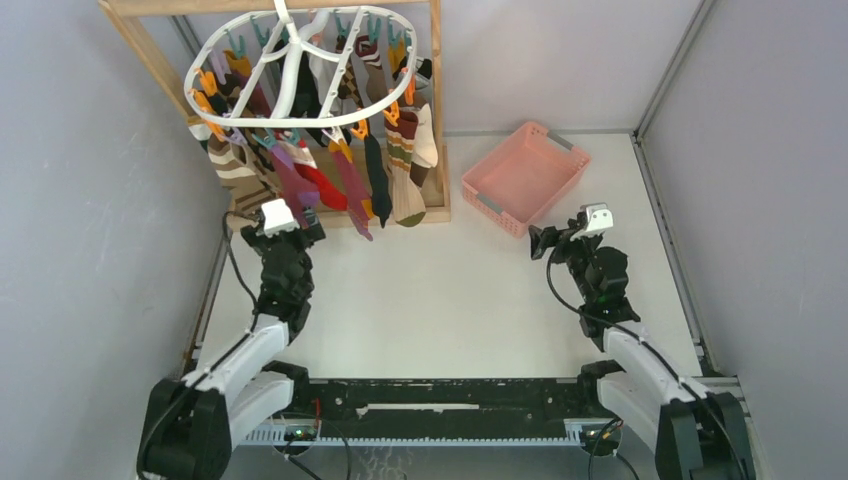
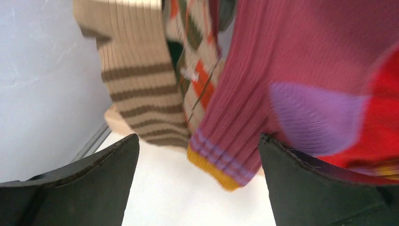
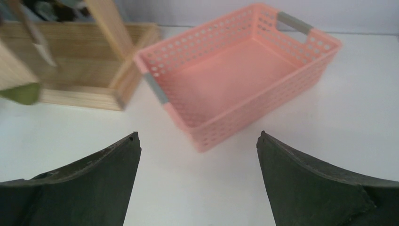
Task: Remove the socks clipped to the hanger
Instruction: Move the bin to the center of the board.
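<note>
Many socks (image 1: 300,170) hang clipped under the white hanger (image 1: 300,124), which sits within the wooden frame (image 1: 440,120) at the back left of the bench (image 1: 450,290). My left fingers (image 2: 80,188) are spread fully wide, holding nothing, just below the sock tips. Left wrist cam: plum sock (image 2: 263,70) w/ purple heel & mustard toe dangles between them. A beige brown-striped sock (image 2: 136,70) & an argyle sock (image 2: 197,80) are to its left, a red sock (image 2: 381,122) to its right. Can't tell if fabric touches me. My right fingers (image 3: 310,188) are fully wide too, empty, well above the bench, facing the pink basket (image 3: 235,80), well apart from the hanger.
</note>
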